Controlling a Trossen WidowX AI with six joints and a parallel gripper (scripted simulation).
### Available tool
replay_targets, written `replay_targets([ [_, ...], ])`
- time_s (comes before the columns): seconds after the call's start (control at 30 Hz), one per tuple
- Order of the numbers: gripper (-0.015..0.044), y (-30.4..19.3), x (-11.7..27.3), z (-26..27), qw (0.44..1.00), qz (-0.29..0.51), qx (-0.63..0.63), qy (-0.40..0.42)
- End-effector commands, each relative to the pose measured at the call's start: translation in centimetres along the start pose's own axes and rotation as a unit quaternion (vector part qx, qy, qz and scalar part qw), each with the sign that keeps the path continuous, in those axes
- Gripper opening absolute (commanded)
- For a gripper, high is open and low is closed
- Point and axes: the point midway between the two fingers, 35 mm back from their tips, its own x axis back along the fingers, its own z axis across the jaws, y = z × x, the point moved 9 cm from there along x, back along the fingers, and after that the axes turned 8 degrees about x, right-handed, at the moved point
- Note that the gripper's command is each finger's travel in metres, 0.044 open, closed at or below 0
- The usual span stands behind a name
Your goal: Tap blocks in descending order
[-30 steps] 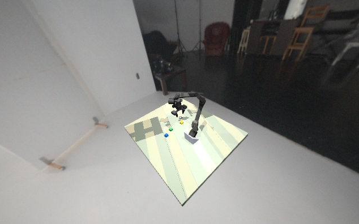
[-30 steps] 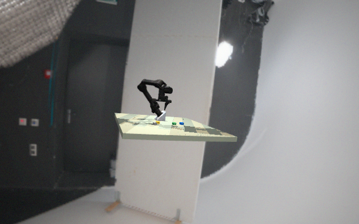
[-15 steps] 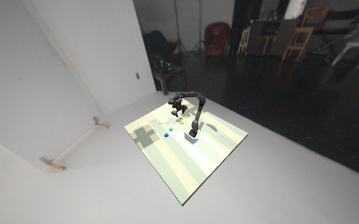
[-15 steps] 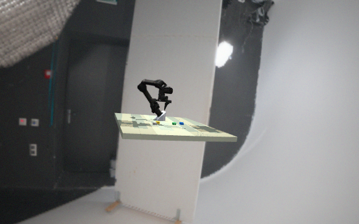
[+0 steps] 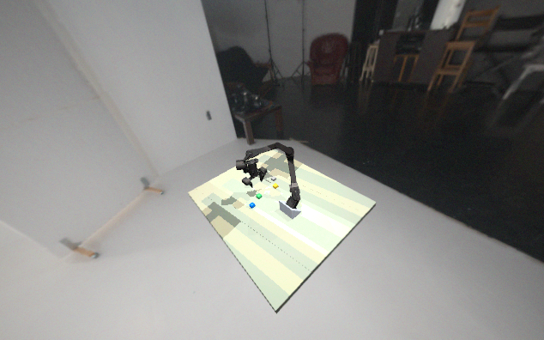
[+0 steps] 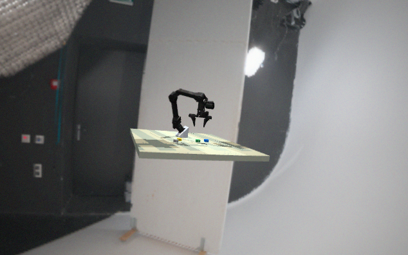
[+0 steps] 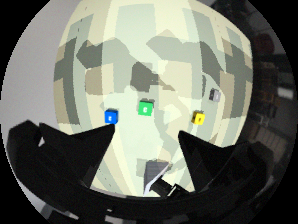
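Observation:
My gripper [image 5: 257, 183] [image 6: 199, 126] [image 7: 147, 131] is open and empty, high above the table. In the wrist view a blue block [image 7: 111, 117] [image 5: 252, 205] [image 6: 206, 140] lies near the left fingertip. A green block [image 7: 145, 108] [image 5: 259, 196] [image 6: 197, 140] lies ahead of the gap between the fingertips. A yellow block [image 7: 198, 119] [image 5: 275, 185] [image 6: 179, 139] lies near the right fingertip. A grey block [image 7: 214, 95] [image 5: 274, 179] [image 6: 175, 140] lies farther right. The blocks stand apart. Their printed marks are too small to read surely.
The patterned table [image 5: 279, 296] [image 6: 203, 157] carries the arm's light grey base [image 5: 289, 209] [image 6: 183, 132], which also shows low in the wrist view. The yellow block is the nearest to the base in the exterior view. Dark shadows of the arm fall across the table.

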Motion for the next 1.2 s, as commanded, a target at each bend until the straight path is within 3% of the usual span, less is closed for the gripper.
replay_targets([
  [0.0, 0.0400, 0.3, -0.1, 1.5, 1.000, 0.002, -0.009, 0.003],
  [0.7, 0.0400, 0.3, -0.1, 1.5, 1.000, 0.002, -0.009, 0.003],
  [0.9, 0.0400, -2.5, 0.0, 9.0, 1.000, 0.002, -0.009, 0.005],
  [1.17, 0.0400, -2.6, 0.0, 9.3, 1.000, 0.002, -0.009, 0.005],
])
